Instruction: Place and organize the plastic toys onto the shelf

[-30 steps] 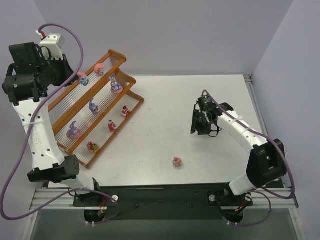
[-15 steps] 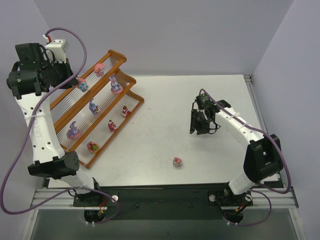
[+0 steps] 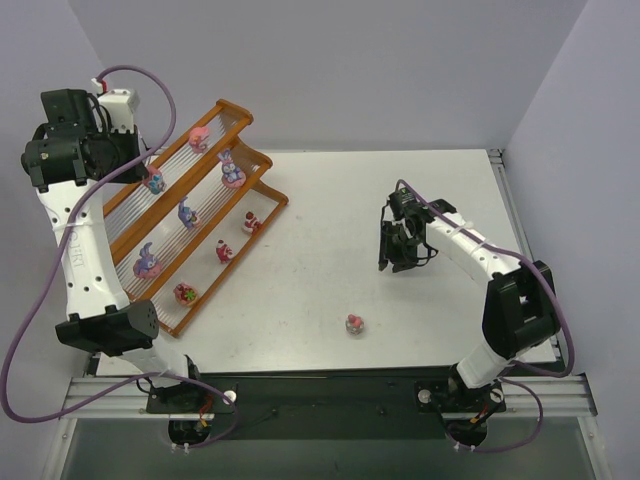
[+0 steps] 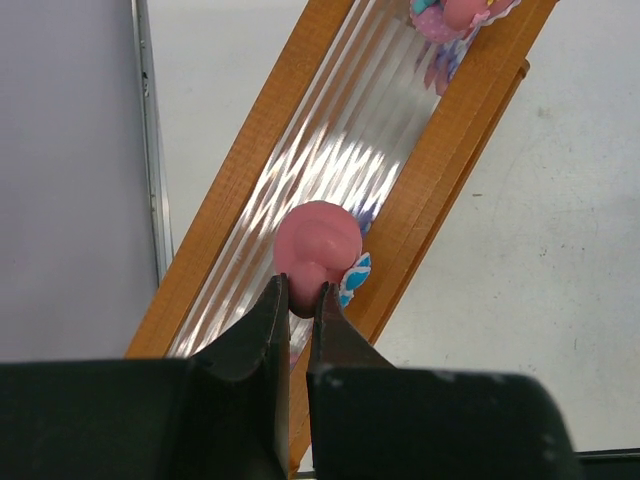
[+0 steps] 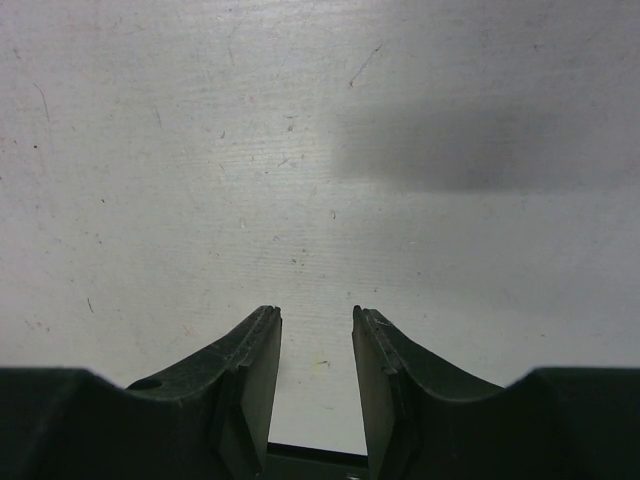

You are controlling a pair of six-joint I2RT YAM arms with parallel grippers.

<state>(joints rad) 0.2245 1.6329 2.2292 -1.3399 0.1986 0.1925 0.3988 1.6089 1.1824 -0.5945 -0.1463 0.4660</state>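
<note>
- Top external view: the left gripper (image 3: 150,176) is over the middle stretch of the top tier of the shelf (image 3: 208,193), closed on a pink figurine (image 3: 155,183) with blue details.
- On the same tier, towards its far end, sits a far pink toy (image 3: 199,138).
- The middle tier carries three purplish figurines (image 3: 187,213), spaced along it. The bottom tier carries three red-and-pink figurines (image 3: 224,252).
- One loose figurine (image 3: 354,323) lies on the white bench (image 3: 330,200), well apart from the shelf and nearer the arm bases.
- The right gripper (image 3: 399,246) is over the bench on the right side, pointing down.
- Left wrist view: the two fingers pinch the lower part of the pink figurine (image 4: 318,243), which is over the pale rods close to the orange-brown front rail. Whether it touches the rods cannot be told. The far pink toy (image 4: 455,14) shows at the top edge.
- Right wrist view: the right gripper (image 5: 316,332) has its jaws apart, with scuffed white bench (image 5: 300,150) showing between them.
</note>
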